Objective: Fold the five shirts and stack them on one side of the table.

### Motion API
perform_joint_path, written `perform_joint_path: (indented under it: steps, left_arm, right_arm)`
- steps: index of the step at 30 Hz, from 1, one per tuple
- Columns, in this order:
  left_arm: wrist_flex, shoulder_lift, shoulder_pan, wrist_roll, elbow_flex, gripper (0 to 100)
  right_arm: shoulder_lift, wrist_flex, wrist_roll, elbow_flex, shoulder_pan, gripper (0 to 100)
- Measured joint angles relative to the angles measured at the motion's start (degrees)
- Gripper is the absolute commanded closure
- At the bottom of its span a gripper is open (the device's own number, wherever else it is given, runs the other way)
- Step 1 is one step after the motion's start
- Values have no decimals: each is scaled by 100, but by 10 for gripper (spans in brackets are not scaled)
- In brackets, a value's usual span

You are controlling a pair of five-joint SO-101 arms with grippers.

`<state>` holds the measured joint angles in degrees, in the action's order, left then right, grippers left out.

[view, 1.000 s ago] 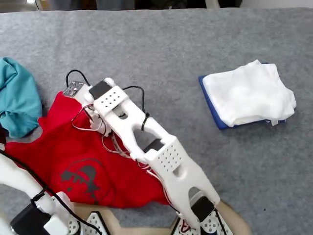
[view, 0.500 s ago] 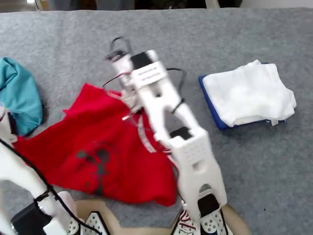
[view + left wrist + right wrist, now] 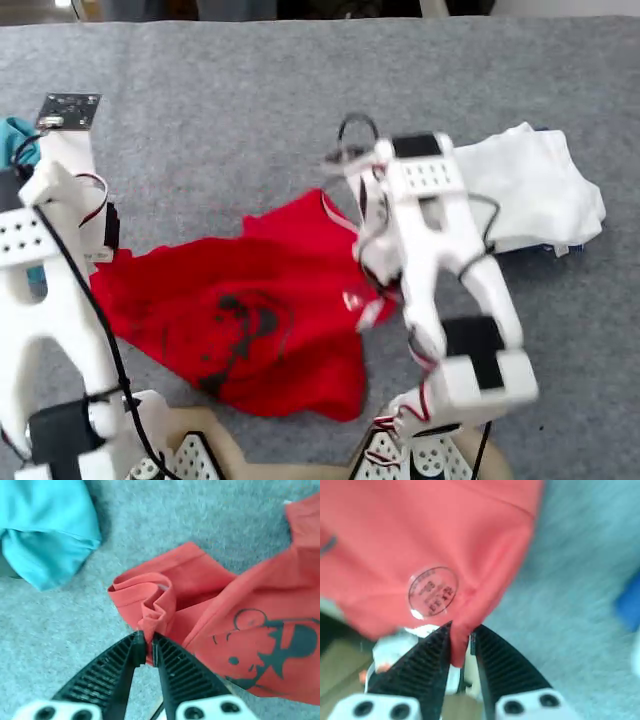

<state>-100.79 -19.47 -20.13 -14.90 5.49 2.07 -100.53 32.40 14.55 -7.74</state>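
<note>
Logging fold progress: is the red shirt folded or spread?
Spread, not folded: the red shirt lies loosely open with its print showing, one bunched edge pinched in the left claw, another in the right claw.

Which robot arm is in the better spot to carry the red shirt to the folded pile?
Probably the right. The right end effector pinches the red shirt close beside the folded white shirt, while the left end effector holds the opposite end, over by the teal shirt.

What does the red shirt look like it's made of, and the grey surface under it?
Red shirt: soft matte knit, probably cotton jersey; it bunches into limp folds where pinched.
Grey surface: looks like felt or low-pile carpet; fuzzy, flecked, matte texture.
</note>
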Motion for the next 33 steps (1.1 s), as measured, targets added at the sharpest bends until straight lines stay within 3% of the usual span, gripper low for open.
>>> perform_joint_path:
  steps: [5, 12, 15, 19, 23, 27, 33]
  left_arm:
    - [18, 615, -88, 26, 0, 971]
    - [132, 721, -316, 26, 0, 971]
    - [158, 765, -316, 132, -123, 971]
    - [167, 791, -316, 352, -255, 971]
    - [167, 791, -316, 396, -264, 971]
    - [167, 791, -316, 396, -264, 971]
    - [167, 800, -316, 396, -264, 970]
  right_arm:
    - [-1240, 290, 316, 1371, 0, 963]
    - [-2338, 598, 70, 1530, 123, 632]
    - [-2374, 607, -114, 1442, 123, 560]
    - [-2374, 352, -167, 1064, 123, 590]
    - [-2374, 360, -404, 624, 123, 694]
    - [-1776, 747, -1266, -123, 26, 809]
    - [255, 993, -2462, -1468, -651, 818]
